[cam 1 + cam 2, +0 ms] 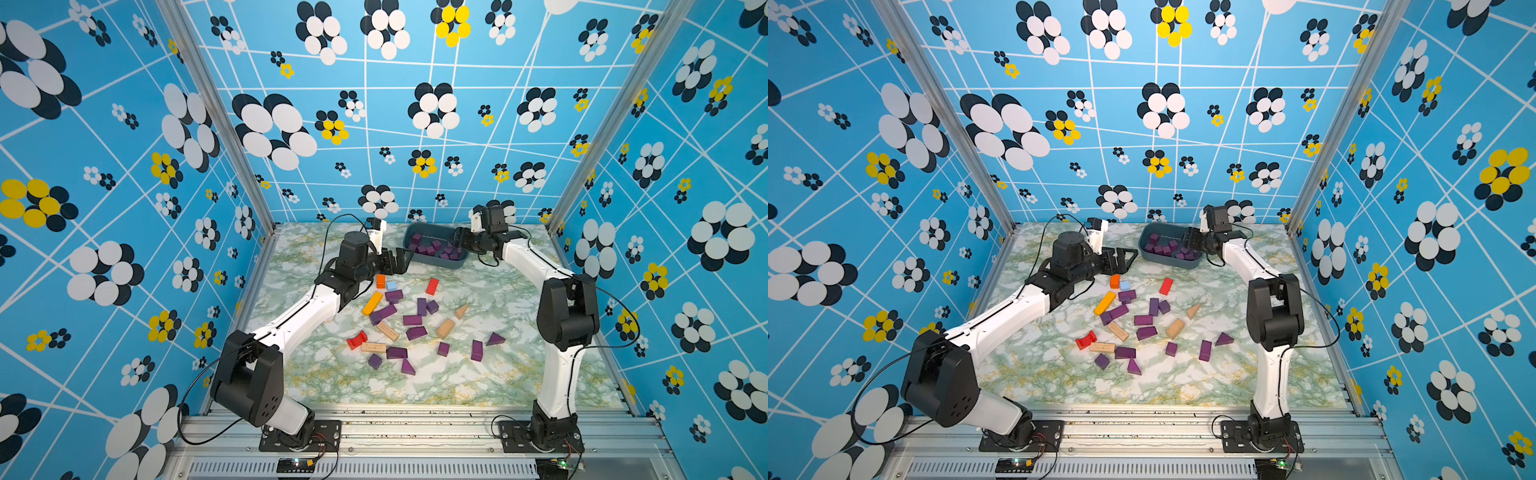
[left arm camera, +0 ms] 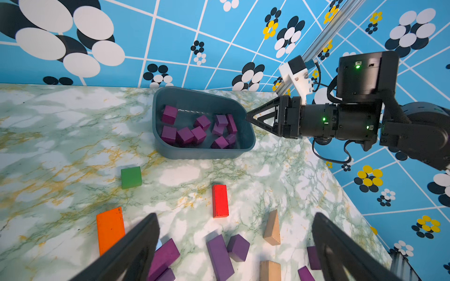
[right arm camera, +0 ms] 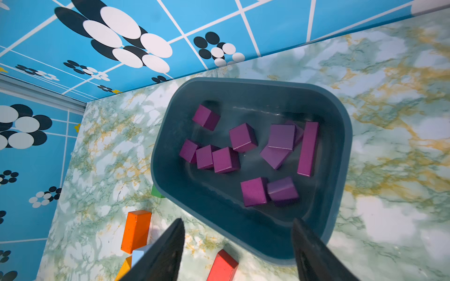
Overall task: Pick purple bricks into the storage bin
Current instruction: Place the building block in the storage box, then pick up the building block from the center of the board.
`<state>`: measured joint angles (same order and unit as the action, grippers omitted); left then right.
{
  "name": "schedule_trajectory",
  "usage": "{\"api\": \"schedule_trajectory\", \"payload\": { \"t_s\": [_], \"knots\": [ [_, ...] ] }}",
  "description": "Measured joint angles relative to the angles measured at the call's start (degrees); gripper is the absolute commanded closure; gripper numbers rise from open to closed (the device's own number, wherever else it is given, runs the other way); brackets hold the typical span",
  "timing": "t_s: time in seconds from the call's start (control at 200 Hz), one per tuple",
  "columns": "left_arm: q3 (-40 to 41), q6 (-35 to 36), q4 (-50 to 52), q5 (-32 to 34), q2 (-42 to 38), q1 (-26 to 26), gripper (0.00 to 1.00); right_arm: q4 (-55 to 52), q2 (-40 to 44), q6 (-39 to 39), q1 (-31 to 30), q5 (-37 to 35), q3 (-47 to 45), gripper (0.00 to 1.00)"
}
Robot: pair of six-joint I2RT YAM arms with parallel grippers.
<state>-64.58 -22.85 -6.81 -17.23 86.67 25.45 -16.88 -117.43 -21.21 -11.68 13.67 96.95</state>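
The storage bin stands at the back of the table, a dark blue-grey tub with several purple bricks lying inside. More purple bricks are scattered over the middle of the table. My right gripper hangs over the bin's right end, open, with nothing between its fingers. My left gripper hovers open and empty just left of the bin. Below it lie a purple bar and a purple cube.
Among the purple ones lie a red block, orange blocks, a light blue block, tan blocks and a red arch. A green cube sits near the bin's left end. The patterned back wall stands close behind the bin.
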Motion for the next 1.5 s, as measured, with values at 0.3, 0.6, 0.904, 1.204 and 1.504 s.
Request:
{"api": "schedule_trajectory", "payload": {
  "t_s": [0.3,0.6,0.904,1.204,1.504],
  "knots": [
    [-0.37,6.19,9.22,0.42,0.11,0.07,0.01,-0.55,18.4,1.38,0.0,-2.78,-16.76,0.29],
    [-0.11,7.04,16.83,2.82,2.51,0.07,0.01,-0.46,33.79,-0.24,0.0,-4.57,-33.0,0.27],
    [-4.24,8.85,28.35,-1.42,13.42,0.04,0.0,1.75,38.91,-4.13,0.0,-4.52,-41.44,0.27],
    [-5.05,8.96,29.55,-1.66,15.21,0.07,0.2,4.24,38.84,-6.58,0.0,-4.55,-44.83,0.27],
    [-7.72,9.18,30.62,-0.2,18.67,0.74,0.38,6.62,38.6,-7.39,0.0,-4.07,-45.97,0.27]
  ]
}}
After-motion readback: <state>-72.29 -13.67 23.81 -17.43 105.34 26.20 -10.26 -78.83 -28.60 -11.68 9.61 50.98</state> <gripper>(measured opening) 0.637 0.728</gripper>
